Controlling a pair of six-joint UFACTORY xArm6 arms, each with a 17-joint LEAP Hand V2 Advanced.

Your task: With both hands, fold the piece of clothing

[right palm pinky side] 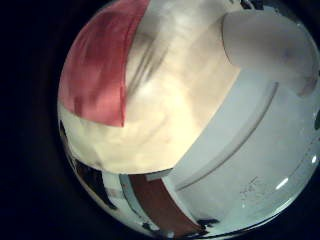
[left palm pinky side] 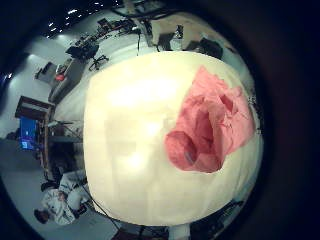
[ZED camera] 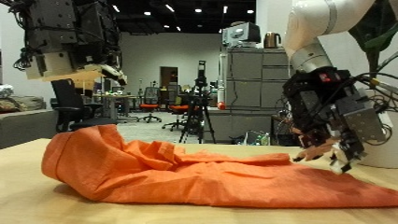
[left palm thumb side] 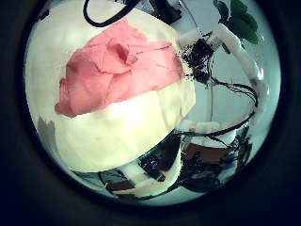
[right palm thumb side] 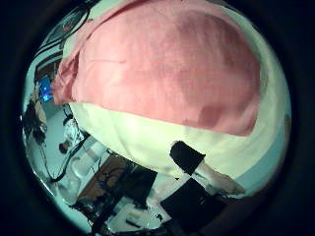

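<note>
On the pale wooden table point(ZED camera: 25, 201), an orange piece of clothing point(ZED camera: 187, 173), lying long across the surface. Bunched and raised in thick folds at the end below the left hand point(ZED camera: 75, 42); flatter and thinner toward the end near the right hand point(ZED camera: 330, 117), with soft creases along the length.

Left hand high above the table, well apart from the clothing, touching nothing. In the left thumb side palm view, the robot's white arm beyond the table. From both left palm views, the clothing point(left palm pinky side: 210, 125) seen from far above as a crumpled heap on the light table top point(left palm pinky side: 120, 140), close to one edge of the table.

Right hand low, over the flat end of the clothing, with the fingers point(ZED camera: 338, 159) pointing down, slightly bent and apart, the tips just above the cloth or perhaps touching it; cannot tell which. No cloth pinched or wrapped by them. In the right thumb side palm view, the clothing point(right palm thumb side: 167, 64) filling most of the picture, so close under that palm, with one dark fingertip point(right palm thumb side: 187, 157) over the bare table beside the cloth edge.
</note>
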